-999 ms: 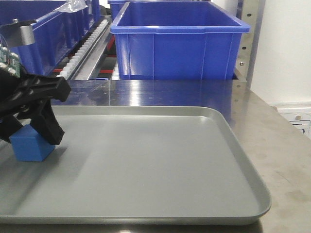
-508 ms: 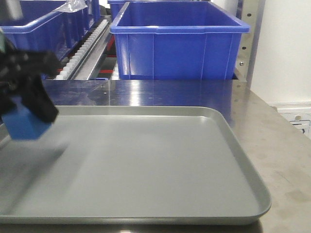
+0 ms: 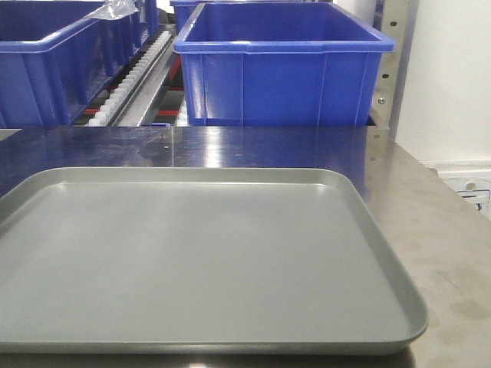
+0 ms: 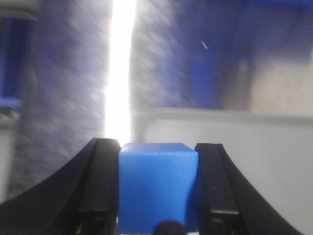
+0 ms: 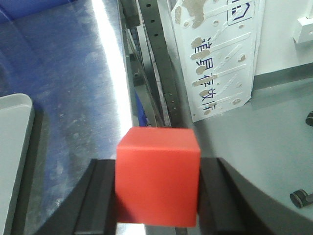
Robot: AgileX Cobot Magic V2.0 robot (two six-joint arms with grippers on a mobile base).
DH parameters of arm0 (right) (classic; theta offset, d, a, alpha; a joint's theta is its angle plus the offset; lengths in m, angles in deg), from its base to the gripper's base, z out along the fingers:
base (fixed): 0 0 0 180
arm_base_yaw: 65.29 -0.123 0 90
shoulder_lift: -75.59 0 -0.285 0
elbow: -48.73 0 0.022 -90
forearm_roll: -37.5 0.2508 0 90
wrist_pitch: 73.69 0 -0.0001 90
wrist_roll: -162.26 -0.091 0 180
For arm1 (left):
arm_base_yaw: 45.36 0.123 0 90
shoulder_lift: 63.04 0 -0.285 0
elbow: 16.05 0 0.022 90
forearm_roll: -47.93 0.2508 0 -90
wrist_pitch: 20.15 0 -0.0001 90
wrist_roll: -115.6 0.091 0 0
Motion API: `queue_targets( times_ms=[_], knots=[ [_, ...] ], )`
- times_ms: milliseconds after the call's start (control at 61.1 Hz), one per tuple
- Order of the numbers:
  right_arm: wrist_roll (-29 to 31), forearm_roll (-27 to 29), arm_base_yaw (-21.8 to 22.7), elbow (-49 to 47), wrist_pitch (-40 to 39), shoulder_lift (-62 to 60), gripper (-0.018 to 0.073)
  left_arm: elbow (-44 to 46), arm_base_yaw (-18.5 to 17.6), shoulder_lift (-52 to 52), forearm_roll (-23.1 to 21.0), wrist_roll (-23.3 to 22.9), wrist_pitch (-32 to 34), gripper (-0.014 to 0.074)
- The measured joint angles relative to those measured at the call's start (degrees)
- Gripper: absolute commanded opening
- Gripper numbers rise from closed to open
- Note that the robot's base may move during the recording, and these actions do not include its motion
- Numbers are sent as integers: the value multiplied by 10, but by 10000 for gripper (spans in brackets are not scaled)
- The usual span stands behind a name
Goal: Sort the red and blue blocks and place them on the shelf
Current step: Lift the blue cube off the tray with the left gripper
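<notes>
Blocks are both in hand. The left gripper (image 4: 157,164) is clenched on the blue block (image 4: 157,188), which fills the gap between its two black fingers (image 4: 100,186). The right gripper (image 5: 157,169) clamps the red block (image 5: 157,188) the same way. Neither arm shows in the front view, where the grey tray (image 3: 390,261) lies on the table (image 3: 437,222) with no block on it, before the shelf (image 3: 393,61) and its blue crate (image 3: 280,77).

The step looks like the carry to the shelf. Doing it well means a firm squeeze and level cubes. Each should come over its own spot, red apart from blue, and rest on its underside before release, clear of the crate's rim on the way.

Blur smears the left wrist view, so little beyond the blue block reads: a bright streak, blue masses, a pale edge. The red block hangs over the table's edge in the right wrist view; how high, I cannot tell. Where on the shelf the blocks belong is not visible
</notes>
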Motion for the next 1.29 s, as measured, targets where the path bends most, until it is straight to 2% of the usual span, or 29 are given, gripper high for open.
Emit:
queue_targets(
  times_ms=[229,639,950,1294],
  knots=[
    [0,0,0,0,0,0,67,-36,34,90,35,0,5,125],
    [0,0,0,0,0,0,67,-151,83,234,41,0,22,125],
    [0,0,0,0,0,0,67,-225,88,296,41,0,38,125],
    [0,0,0,0,0,0,67,-265,88,331,41,0,55,125]
  ],
)
